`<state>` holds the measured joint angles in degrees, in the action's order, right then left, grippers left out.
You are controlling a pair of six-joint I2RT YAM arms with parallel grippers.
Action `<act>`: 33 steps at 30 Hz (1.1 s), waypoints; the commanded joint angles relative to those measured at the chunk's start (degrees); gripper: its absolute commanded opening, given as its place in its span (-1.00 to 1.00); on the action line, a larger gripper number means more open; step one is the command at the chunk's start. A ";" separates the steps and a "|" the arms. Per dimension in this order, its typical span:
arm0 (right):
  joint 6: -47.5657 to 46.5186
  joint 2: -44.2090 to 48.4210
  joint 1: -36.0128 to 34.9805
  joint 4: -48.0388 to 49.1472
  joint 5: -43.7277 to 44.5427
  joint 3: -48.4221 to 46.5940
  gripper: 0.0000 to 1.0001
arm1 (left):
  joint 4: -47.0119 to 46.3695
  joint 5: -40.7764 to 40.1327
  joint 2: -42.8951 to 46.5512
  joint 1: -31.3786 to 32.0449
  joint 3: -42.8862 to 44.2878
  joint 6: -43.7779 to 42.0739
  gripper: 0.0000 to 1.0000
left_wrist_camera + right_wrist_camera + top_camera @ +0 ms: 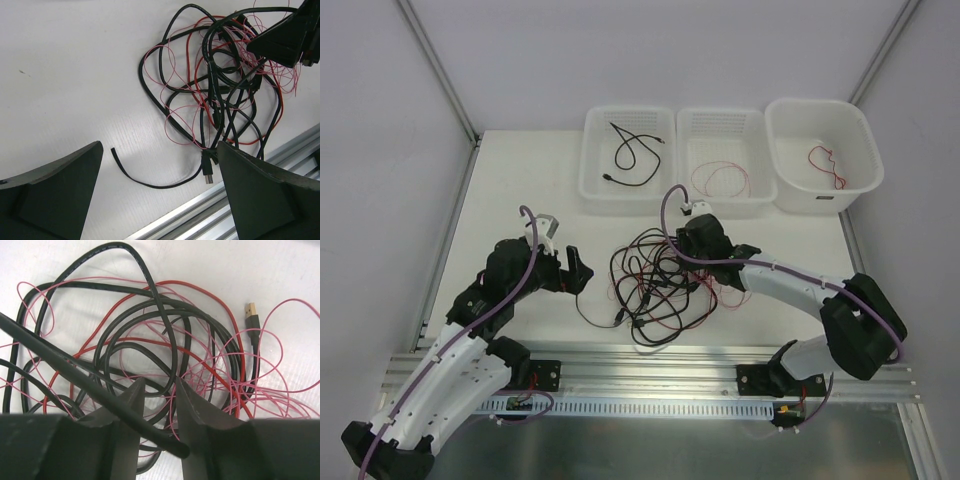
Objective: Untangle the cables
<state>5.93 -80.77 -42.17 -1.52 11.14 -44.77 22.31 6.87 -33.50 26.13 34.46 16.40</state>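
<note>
The desk [520, 200] carries the cables [655, 285] as one knot at the centre of the top view. The step in hand looks to be picking out a single strand. The right claw [159, 390] sits in the knot, jaws narrowed to a slim gap over pink and black strands; whether they pinch any, I cannot tell. The left claw [570, 272] hangs wide and empty at centre left. Next comes a firm pinch and a slow lift. The knot has no single axis; a black tail [145, 182] trails left, and a gold plug [251, 315] points up the right wrist view
</note>
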 commanded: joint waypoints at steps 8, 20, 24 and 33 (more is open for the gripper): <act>-1.27 2.19 0.25 1.17 1.17 -3.12 -0.98 | -0.25 0.07 -0.61 -1.26 0.08 -0.94 0.98; -10.50 16.50 -3.35 -17.97 3.63 -17.09 -0.98 | -0.24 1.39 -1.75 -1.96 0.17 -0.93 0.98; -12.17 21.61 -3.35 -23.08 0.13 -24.20 -0.99 | -0.24 1.74 -2.01 -2.14 0.17 -0.93 0.98; -14.72 26.97 -3.35 -27.59 -20.34 -47.07 -0.96 | -0.24 2.53 -2.72 -2.84 0.35 -0.85 0.98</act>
<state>-7.31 -57.32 -45.52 -30.55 2.07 -87.79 23.05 7.68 -36.27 24.18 34.46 16.40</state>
